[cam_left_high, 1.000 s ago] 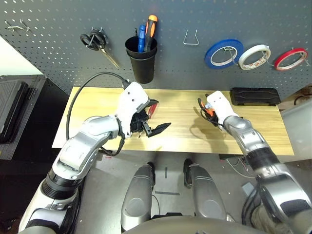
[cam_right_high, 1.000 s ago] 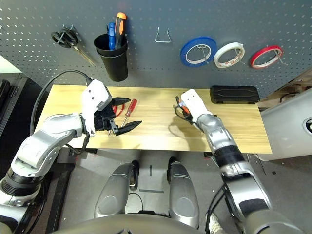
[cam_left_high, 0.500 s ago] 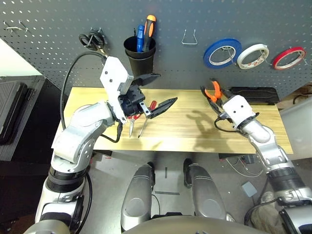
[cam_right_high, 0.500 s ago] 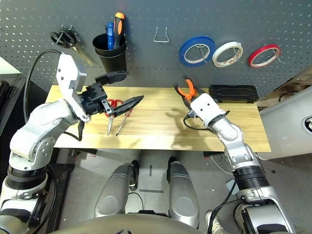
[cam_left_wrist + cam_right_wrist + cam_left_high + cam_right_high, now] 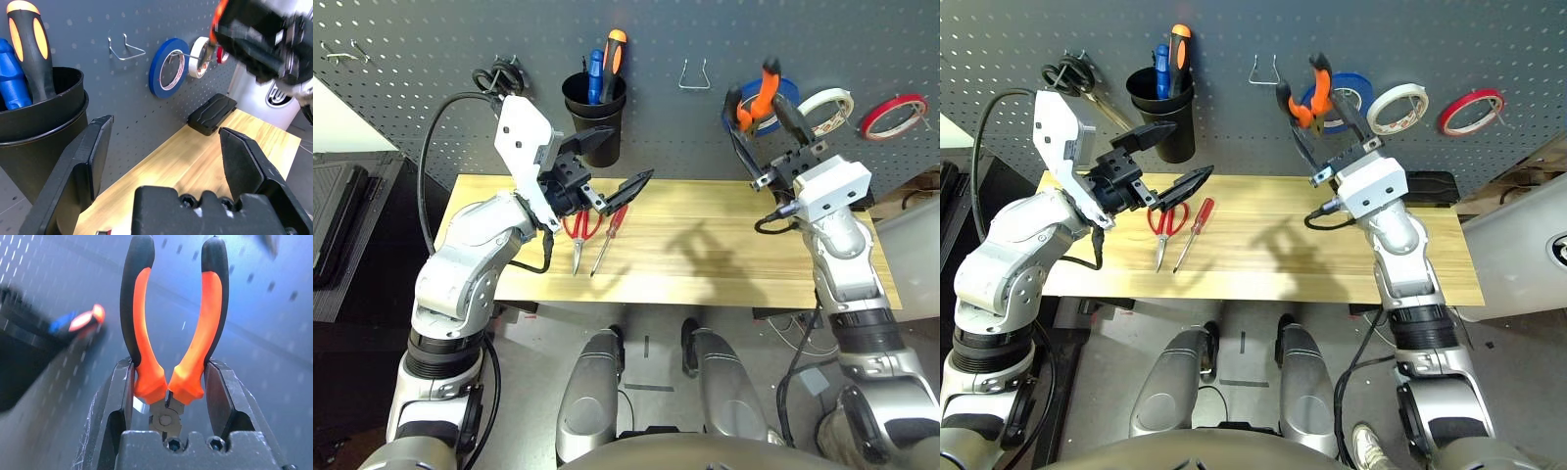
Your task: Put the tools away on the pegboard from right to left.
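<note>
My right gripper (image 5: 781, 157) is shut on the orange-and-black pliers (image 5: 760, 94), holding them handles-up in front of the pegboard (image 5: 411, 108), over the blue tape roll. In the right wrist view the pliers (image 5: 171, 328) sit between both fingers. The red-handled scissors (image 5: 578, 227) and red-handled screwdriver (image 5: 611, 233) lie side by side on the table's left half. My left gripper (image 5: 629, 154) hovers open above them, close to the black cup, holding nothing. The thin red tape ring (image 5: 896, 116) hangs at the pegboard's far right.
A black cup (image 5: 595, 119) with screwdrivers, black-handled scissors (image 5: 499, 78), a bare wire hook (image 5: 695, 76), blue tape (image 5: 168, 66) and white tape (image 5: 824, 111) hang on the board. A flat black case (image 5: 212, 112) lies at the wooden table's (image 5: 705, 259) back right.
My right arm lifted the pliers from just above the table to the pegboard by the blue tape. My left gripper rose higher above the table toward the cup, uncovering the scissors and screwdriver.
</note>
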`<action>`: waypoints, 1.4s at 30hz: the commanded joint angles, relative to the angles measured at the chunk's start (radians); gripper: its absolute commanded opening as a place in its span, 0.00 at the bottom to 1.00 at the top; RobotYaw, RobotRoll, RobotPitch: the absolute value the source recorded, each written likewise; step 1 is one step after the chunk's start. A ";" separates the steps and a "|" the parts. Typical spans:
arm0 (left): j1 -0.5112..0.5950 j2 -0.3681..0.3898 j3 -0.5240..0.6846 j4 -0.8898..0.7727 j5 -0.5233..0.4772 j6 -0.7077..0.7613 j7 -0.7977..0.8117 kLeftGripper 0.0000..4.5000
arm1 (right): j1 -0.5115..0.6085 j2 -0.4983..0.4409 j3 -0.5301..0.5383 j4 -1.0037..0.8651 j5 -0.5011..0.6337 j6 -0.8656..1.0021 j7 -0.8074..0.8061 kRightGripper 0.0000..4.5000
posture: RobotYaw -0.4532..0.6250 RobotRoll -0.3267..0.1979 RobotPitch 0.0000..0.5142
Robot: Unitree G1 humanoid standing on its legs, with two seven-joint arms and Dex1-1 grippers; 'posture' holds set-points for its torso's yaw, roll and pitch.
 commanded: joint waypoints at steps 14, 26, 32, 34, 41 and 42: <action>-0.002 -0.007 -0.039 0.023 0.037 -0.031 0.003 1.00 | -0.361 0.180 -0.025 0.281 0.003 0.086 -0.158 0.50 | 0.58 0.62 0.47; 0.018 -0.006 -0.039 0.012 0.049 -0.030 0.022 1.00 | -0.423 0.211 -0.057 0.471 0.050 0.090 -0.181 0.50 | 0.60 0.62 0.49; 0.019 -0.006 -0.039 0.013 0.050 -0.030 0.023 1.00 | -0.426 0.219 -0.043 0.477 0.036 0.060 -0.175 0.50 | 0.60 0.62 0.49; 0.019 -0.006 -0.040 0.015 0.052 -0.031 0.023 1.00 | -0.422 0.217 -0.036 0.469 0.028 0.045 -0.170 0.50 | 0.60 0.62 0.48; 0.015 -0.011 -0.047 0.023 0.059 -0.035 0.021 1.00 | -0.416 0.214 -0.017 0.443 0.015 -0.012 -0.149 0.50 | 0.60 0.62 0.48; 0.014 -0.012 -0.048 0.024 0.059 -0.035 0.020 1.00 | -0.417 0.215 -0.016 0.441 0.016 -0.014 -0.150 0.50 | 0.60 0.62 0.48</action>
